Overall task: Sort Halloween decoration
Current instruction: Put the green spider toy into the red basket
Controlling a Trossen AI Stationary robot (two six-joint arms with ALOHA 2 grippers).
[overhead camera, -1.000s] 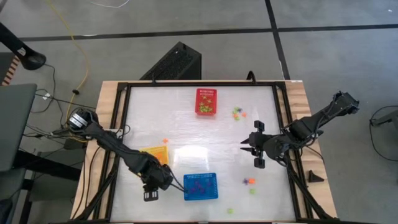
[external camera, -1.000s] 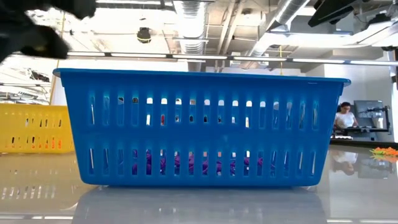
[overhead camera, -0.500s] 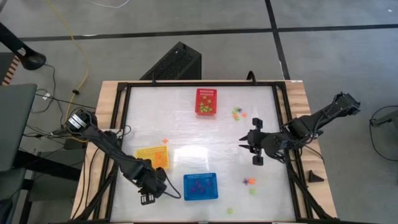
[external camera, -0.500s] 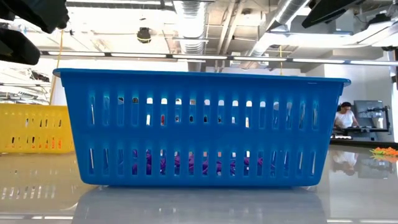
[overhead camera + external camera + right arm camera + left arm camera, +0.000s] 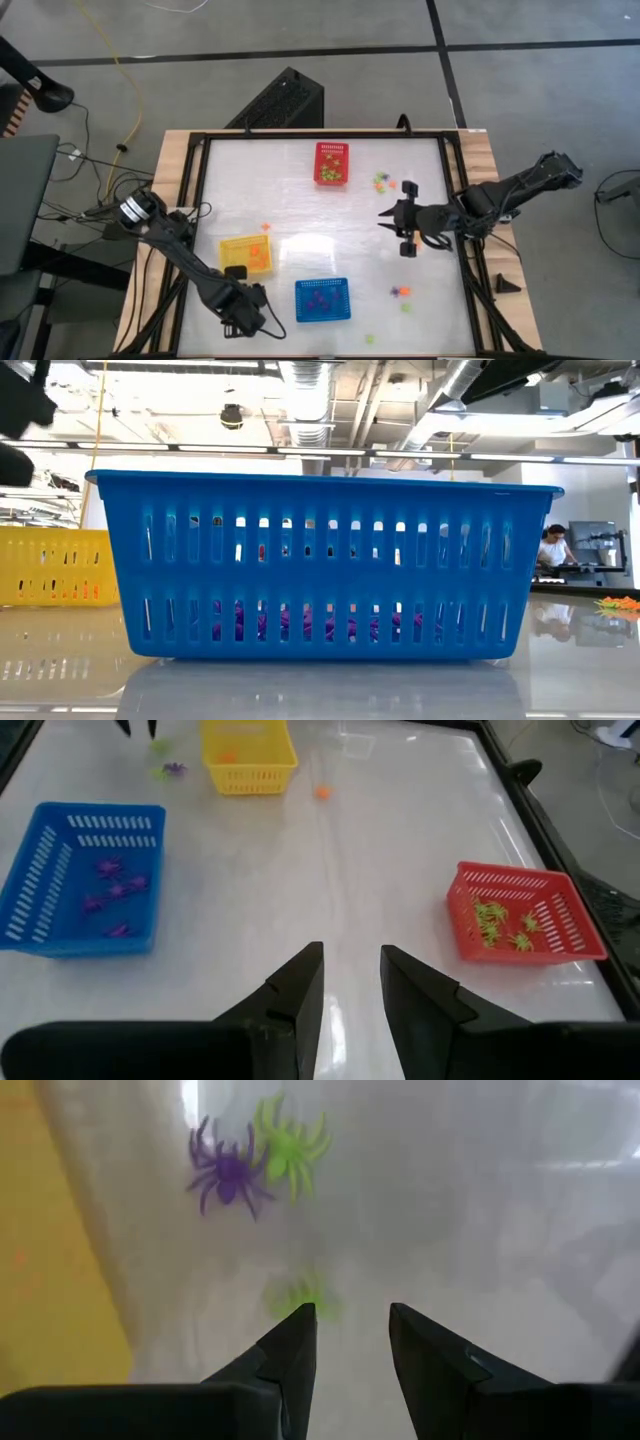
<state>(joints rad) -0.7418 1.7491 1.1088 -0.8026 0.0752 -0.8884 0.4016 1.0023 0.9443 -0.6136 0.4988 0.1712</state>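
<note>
- Left tool sits low at the near-left corner of the desk, beside the blue basket. Fingers parted with nothing between them: released.
- Just ahead of the left tool in its wrist view: a purple spider and a light green spider, side by side and touching, lying on the desk next to the yellow basket.
- Right tool hovers over the right-centre of the desk. Fingers apart, gap empty: released.
- Blue basket holds several purple trinkets (also visible through the slots in the low view).
- Red basket at the far middle holds light green pieces.
- Yellow basket holds orange pieces.
- Loose items: one orange piece just beyond the yellow basket; a small mixed cluster right of the red basket; another cluster near the right front; a green one at the front edge.
- Room behind: a person seated at a far workstation.
</note>
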